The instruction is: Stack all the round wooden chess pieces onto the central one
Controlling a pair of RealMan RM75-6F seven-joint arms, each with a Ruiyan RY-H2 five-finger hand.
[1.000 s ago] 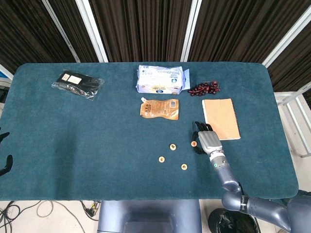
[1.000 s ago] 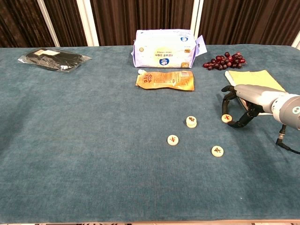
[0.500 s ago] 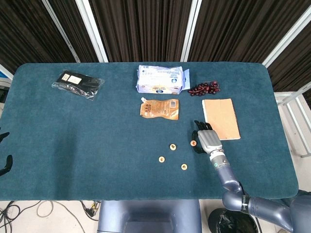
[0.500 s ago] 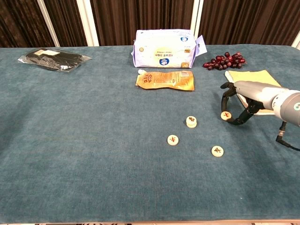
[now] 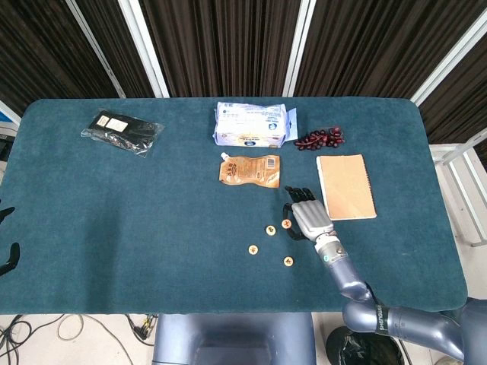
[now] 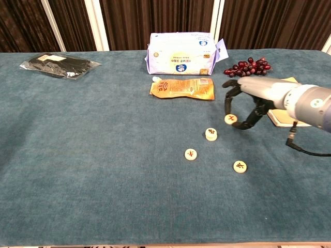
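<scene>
Nearest on the table point(image 6: 77, 170), two chess pieces point(image 6: 239, 166) lie flat. Beyond them the right hand point(image 6: 247, 103) pinches a lifted disc point(image 6: 230, 119) by its rim, at two o'clock from the central piece point(image 6: 211, 134). Light, stiff, probably slick: rim grips suit it.

I see matt napped teal cloth on table point(image 6: 77, 170) | pale smooth wood chess pieces point(image 6: 191, 154) | glossy plastic pouch point(image 6: 182, 88)

Bare cloth around central piece point(image 6: 211, 134); orange pouch point(image 6: 182, 88) well behind.
</scene>
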